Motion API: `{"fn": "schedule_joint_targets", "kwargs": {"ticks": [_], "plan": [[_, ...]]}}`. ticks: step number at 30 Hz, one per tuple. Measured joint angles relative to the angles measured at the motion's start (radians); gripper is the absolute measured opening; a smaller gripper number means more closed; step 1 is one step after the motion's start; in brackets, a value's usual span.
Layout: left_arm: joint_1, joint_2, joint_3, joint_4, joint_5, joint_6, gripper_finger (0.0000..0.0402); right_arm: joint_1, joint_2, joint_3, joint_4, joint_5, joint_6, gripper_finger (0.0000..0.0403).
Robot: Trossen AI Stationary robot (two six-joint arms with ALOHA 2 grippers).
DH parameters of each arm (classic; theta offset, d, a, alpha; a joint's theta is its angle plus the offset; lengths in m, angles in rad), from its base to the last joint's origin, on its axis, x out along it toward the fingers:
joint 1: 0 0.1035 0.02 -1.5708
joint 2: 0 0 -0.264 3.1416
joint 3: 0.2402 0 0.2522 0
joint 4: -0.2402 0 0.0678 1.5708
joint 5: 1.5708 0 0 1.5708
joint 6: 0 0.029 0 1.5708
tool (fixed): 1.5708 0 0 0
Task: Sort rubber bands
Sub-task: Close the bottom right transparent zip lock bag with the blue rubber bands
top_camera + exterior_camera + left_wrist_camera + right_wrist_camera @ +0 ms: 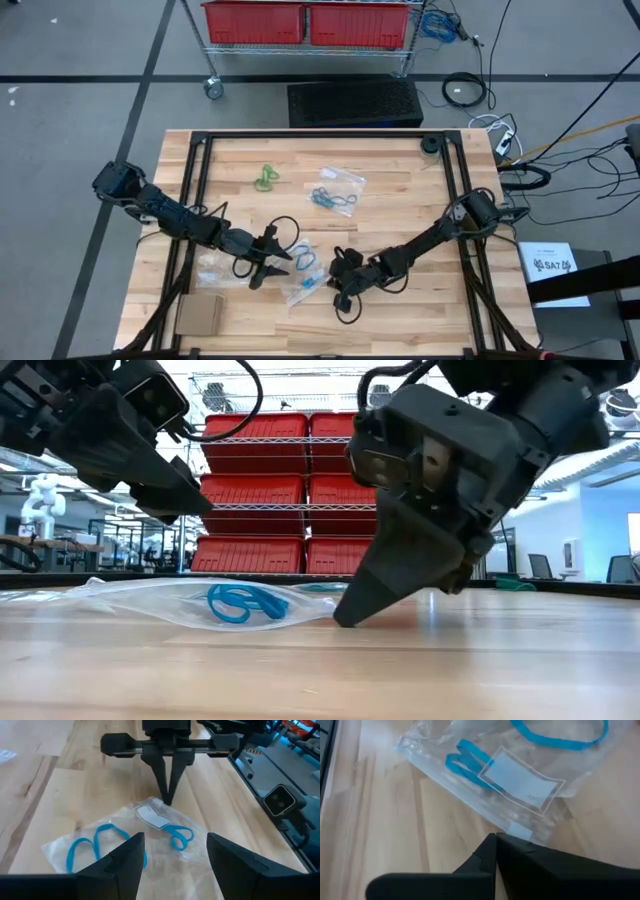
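The right gripper (343, 296) is set low on the counter (400, 230), its jaws clenched to a single point at the edge of a clear bag (150, 835) that holds blue rubber bands (100, 845). From the right wrist view the tip is seen just beside the bag's sealed strip; whether any plastic is actually pinched between the jaws cannot be told, since the tip hides that spot. The placement is judged to be meant for pinning or catching the bag's rim so that it can be opened or steadied.

The left gripper (172, 852) is held just above the other side of the same bag, its jaws released about halfway and straddling the blue loops, apparently ready to be lowered.

Farther back on the counter, green rubber bands (266, 178) lie loose, and a second bag (338, 188) with bluish bands is seen beside them, well apart from both arms. A small cardboard piece (199, 314) rests near the front left corner.
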Motion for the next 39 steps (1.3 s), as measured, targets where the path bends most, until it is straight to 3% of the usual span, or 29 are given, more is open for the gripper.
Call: {"fn": "schedule_joint_targets", "kwargs": {"ticks": [6, 13, 19, 21, 23, 28, 35, 39], "plan": [[0.012, 0.0, 0.0, -0.001, 0.0, 0.001, 0.0216, -0.087, 0.002, 0.001, -0.009, -0.031, -0.034, 0.0001], [0.046, 0.0, 0.0, -0.01, 0.0, 0.002, 0.0216, -0.247, -0.022, -0.003, -0.056, 0.001, -0.222, 0.0], [0.104, 0.0, 0.0, -0.047, 0.0, 0.002, 0.0216, -0.322, -0.203, -0.009, -0.351, 0.129, -0.319, 0.0], [0.131, 0.0, 0.0, -0.056, 0.0, 0.002, 0.0216, -0.336, -0.283, -0.006, -0.457, 0.107, -0.291, 0.0], [0.157, 0.0, 0.0, -0.061, 0.0, 0.001, 0.0216, -0.346, -0.332, -0.015, -0.484, 0.015, -0.223, 0.0], [0.226, 0.0, 0.0, -0.082, 0.062, 0.001, 0.0216, -0.271, -0.323, -0.066, -0.277, -0.105, 0.02, 0.0012], [0.281, 0.0, 0.001, -0.097, 0.232, 0.024, 0.0216, -0.152, -0.132, -0.076, 0.147, -0.022, 0.244, 0.0084], [0.301, 0.0, 0.001, -0.095, 0.266, 0.028, 0.0216, -0.147, -0.045, -0.076, 0.25, 0.003, 0.399, 0.0127]]}}
